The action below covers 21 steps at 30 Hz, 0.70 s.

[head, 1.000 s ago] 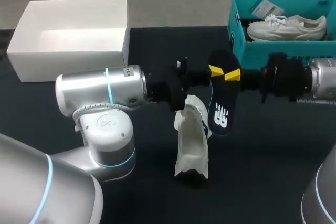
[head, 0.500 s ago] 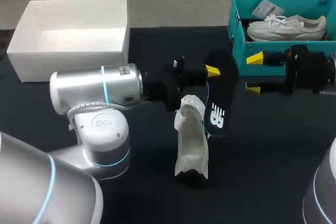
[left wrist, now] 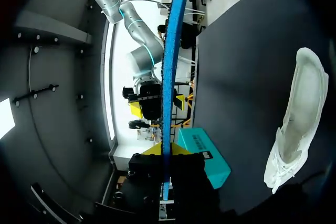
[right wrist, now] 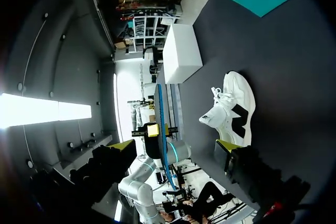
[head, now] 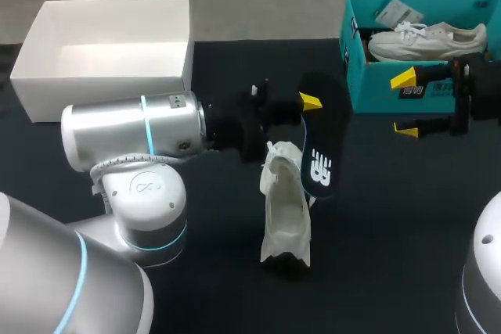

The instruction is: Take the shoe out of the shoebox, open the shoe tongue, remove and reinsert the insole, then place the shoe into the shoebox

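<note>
Head view: shoe (head: pixel 427 41) inside teal shoebox (head: pixel 368 87)

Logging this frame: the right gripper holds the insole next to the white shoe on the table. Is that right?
No: the left gripper holds the insole next to the white shoe, as the head view shows; the right gripper stands open by the teal shoebox.

The head camera sits high behind the arms and looks down over the whole dark table (head: pixel 391 271). The left wrist camera is right behind the insole (left wrist: pixel 169 77), seeing it edge-on and facing the teal shoebox (left wrist: pixel 202 148). The right wrist camera looks back the opposite way from farther off. All three catch the white shoe (head: pixel 286 209).
</note>
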{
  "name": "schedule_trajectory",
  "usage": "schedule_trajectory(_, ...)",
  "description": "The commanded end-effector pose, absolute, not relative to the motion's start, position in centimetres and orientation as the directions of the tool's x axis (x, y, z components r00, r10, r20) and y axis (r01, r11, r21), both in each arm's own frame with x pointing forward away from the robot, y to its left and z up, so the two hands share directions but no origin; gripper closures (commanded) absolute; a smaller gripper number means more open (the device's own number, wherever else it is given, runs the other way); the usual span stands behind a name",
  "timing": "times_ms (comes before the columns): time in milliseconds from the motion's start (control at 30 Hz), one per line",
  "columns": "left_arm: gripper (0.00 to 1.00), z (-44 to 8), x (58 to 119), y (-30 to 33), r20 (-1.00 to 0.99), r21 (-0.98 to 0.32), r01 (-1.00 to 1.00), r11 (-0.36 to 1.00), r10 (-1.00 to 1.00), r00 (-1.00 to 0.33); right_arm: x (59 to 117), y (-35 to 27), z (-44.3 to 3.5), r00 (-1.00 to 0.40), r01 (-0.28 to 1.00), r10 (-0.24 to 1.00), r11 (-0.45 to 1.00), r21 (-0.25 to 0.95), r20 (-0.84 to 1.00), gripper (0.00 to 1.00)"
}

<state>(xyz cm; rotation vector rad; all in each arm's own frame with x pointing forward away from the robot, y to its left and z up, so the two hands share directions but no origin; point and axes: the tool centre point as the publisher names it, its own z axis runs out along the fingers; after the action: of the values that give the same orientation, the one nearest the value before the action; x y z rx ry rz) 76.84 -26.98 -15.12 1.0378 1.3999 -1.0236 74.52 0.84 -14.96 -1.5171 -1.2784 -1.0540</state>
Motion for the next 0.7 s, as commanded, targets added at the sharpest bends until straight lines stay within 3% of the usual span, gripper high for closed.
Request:
schedule_trajectory(33,1.00,-14.6,76.1,-26.7,-0.996,-0.040,0.961,0.274,0.070,-0.061,74.3,0.9,-15.0,0.116,0.990,0.260,-0.104,-0.092,0.959,0.00)
schedule_trajectory(333,1.00,-14.4,76.0,-25.7,-0.993,-0.041,0.955,0.293,0.096,-0.072,72.4,-2.5,-16.7,0.059,0.990,0.398,-0.140,-0.003,0.915,0.00)
schedule_trajectory(700,1.00,-14.8,76.1,-25.7,-0.990,-0.052,0.958,0.282,0.111,-0.087,68.8,-7.9,-14.2,0.070,0.972,0.543,-0.227,0.066,0.837,0.00)
